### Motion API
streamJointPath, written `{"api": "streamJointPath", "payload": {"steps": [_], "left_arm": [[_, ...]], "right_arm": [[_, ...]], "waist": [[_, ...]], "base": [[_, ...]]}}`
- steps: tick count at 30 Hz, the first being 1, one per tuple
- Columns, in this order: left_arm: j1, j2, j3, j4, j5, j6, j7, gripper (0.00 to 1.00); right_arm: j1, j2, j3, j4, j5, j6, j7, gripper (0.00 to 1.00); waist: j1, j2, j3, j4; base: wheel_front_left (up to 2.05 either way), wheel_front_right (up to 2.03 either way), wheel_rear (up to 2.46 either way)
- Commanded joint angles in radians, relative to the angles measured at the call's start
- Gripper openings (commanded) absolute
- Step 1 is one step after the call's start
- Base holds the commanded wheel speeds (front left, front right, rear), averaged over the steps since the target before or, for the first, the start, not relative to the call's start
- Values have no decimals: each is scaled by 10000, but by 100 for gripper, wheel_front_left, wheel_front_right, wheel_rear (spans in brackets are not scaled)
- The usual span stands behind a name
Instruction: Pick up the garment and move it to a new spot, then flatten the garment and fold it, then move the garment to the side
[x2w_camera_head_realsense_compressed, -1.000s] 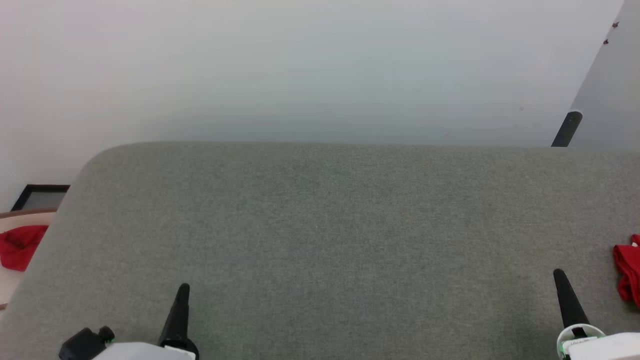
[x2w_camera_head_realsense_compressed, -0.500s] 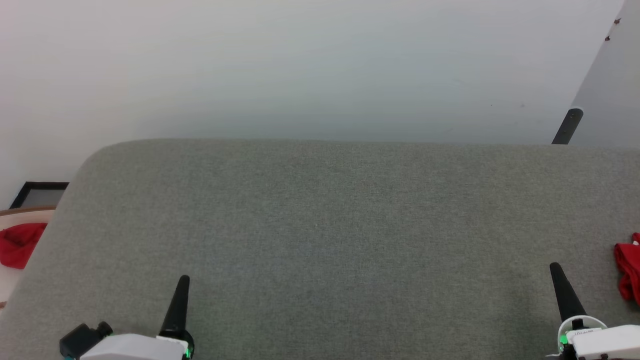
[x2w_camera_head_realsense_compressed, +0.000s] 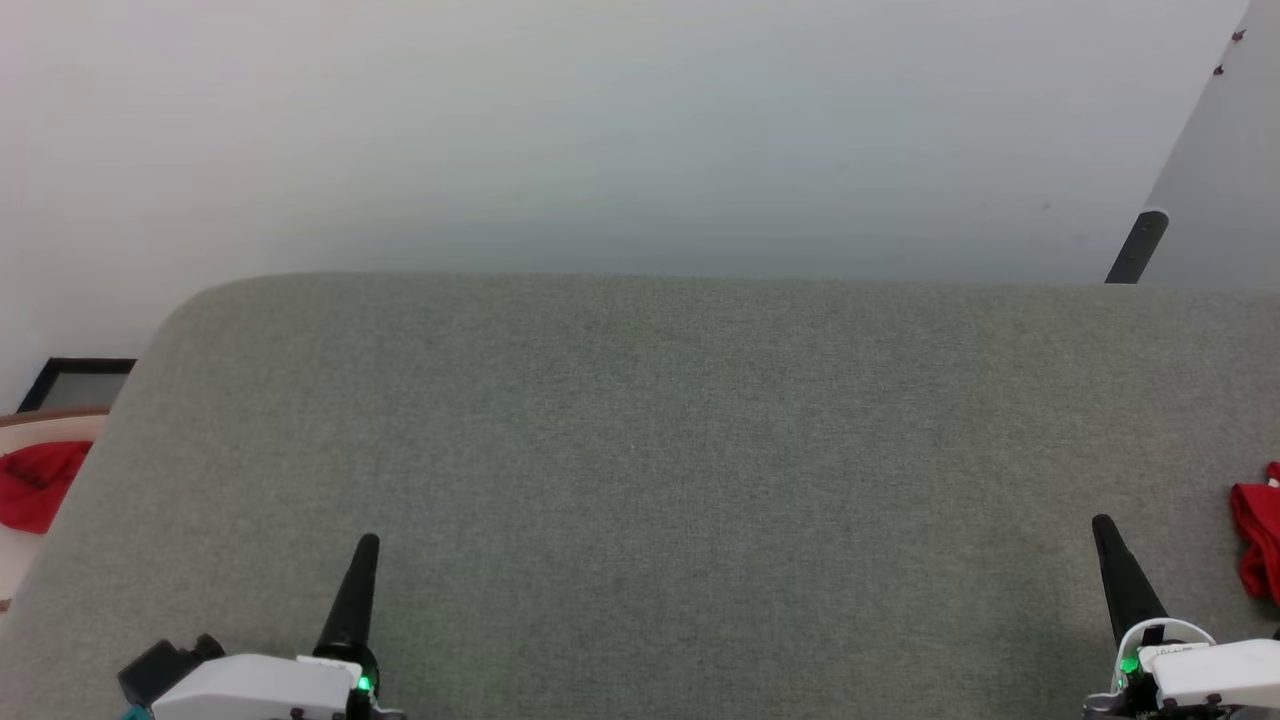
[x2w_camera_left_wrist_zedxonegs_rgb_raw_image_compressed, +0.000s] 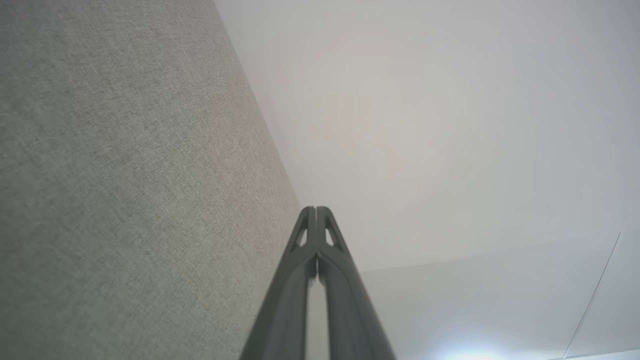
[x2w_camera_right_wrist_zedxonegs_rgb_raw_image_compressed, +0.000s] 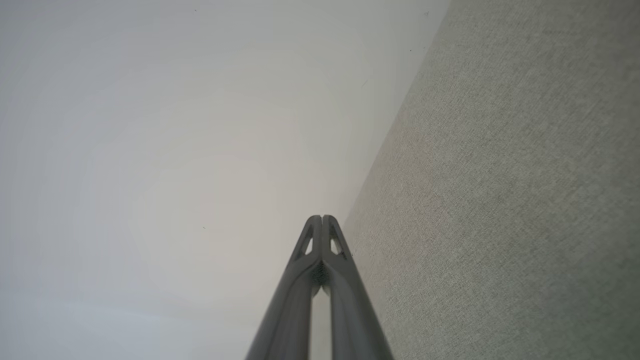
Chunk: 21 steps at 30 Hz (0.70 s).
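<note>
Garment (x2w_camera_head_realsense_compressed: 1258, 540) at the right edge of the head view: a crumpled red bunch with a speck of white at its top, cut off by the frame, lying on the grey fabric surface (x2w_camera_head_realsense_compressed: 640, 430). Sits to the right of the right gripper (x2w_camera_head_realsense_compressed: 1102, 522), near it but not touching. Right gripper low at the near right, dark fingers pointing toward the far side, tips pressed together, nothing held; small green light glowing at its wrist. Left gripper (x2w_camera_head_realsense_compressed: 368, 542) low at the near left, well apart from the garment, fingers likewise closed tip to tip and empty, a green light at its base too. Shown close up in each wrist view as two dark fingers meeting at the tip, a thin slit between them lower down, grey fabric on one side and pale wall on the other. Wide stretch of grey surface between the two grippers, rounded at its far left corner. Beyond it, a plain white wall (x2w_camera_head_realsense_compressed: 600, 130). At the left, off the grey surface, a second red cloth (x2w_camera_head_realsense_compressed: 35, 485) on a pale ledge (x2w_camera_head_realsense_compressed: 12, 565) with a brown rim, a dark-framed panel (x2w_camera_head_realsense_compressed: 78, 382) just beyond it. At the far right, a slanted black bar (x2w_camera_head_realsense_compressed: 1137, 248).
</note>
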<state>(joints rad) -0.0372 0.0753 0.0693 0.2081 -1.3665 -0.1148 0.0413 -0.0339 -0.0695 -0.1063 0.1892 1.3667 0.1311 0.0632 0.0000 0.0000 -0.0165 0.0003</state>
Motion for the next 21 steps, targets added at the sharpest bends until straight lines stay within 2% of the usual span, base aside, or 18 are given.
{"api": "streamJointPath", "payload": {"steps": [1, 21], "left_arm": [[-216, -8, 64, 1, -245, -85, 72, 0], [-530, -129, 271, 223, -1561, -138, 448, 0]], "right_arm": [[-250, 23, -33, 12, 276, -4, 72, 0], [-591, 118, -58, 342, 1562, -4, 329, 0]], "waist": [[0, 0, 10, 0], [0, 0, 110, -2]], "base": [[0, 0, 0], [0, 0, 0]]}}
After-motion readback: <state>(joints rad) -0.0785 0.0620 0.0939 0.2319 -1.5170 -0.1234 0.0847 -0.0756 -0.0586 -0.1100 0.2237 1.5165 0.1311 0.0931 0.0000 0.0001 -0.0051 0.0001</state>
